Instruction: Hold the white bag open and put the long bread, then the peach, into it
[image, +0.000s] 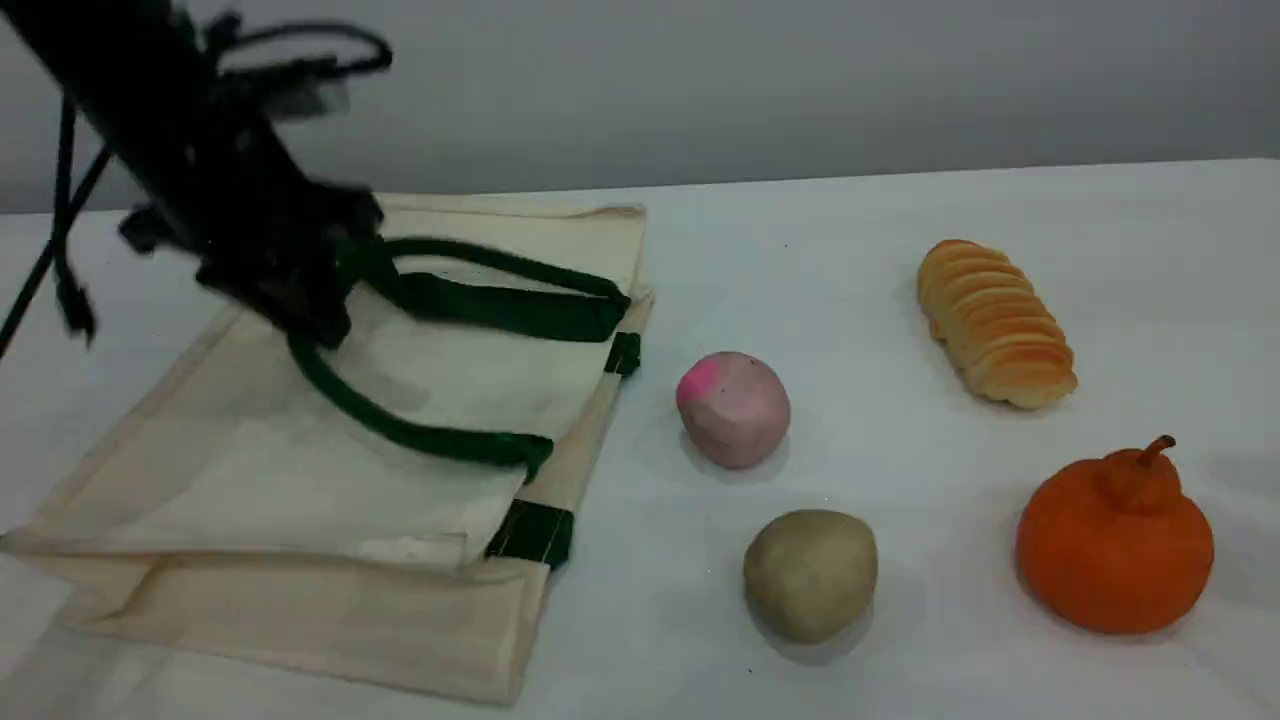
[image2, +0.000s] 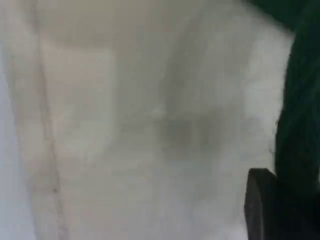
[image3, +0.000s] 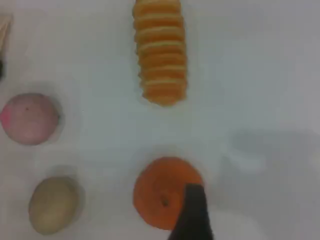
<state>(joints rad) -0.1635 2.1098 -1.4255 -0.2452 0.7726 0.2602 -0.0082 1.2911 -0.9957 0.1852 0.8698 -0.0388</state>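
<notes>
**Out on the right of the surface (image: 850, 230), the long bread (image: 995, 322) lies end-on to the right hand (image3: 192, 220)**

The loaf sits well apart from the white bag (image: 250, 470). Its long axis slants from far-left to near-right in the scene view. In the right wrist view it runs straight away from the hand, beyond the orange fruit (image: 1115, 545) that shows right at the fingertip. The right arm is clearly the nearer one, and its hand is spread wide, holding nothing.

The peach (image: 733, 408) sits between loaf and bag, near the bag's mouth edge, with the tan ball (image: 810, 572) closer to the camera. The bag lies flat on the left.

The left hand (image: 300, 300) is pressed together at the green handle (image: 500, 300), pinching it by the look of things. Blur smears it, though, so I cannot tell which loop it has. The right arm is outside the scene view, and the left wrist view gives only canvas and a dark green smear.
</notes>
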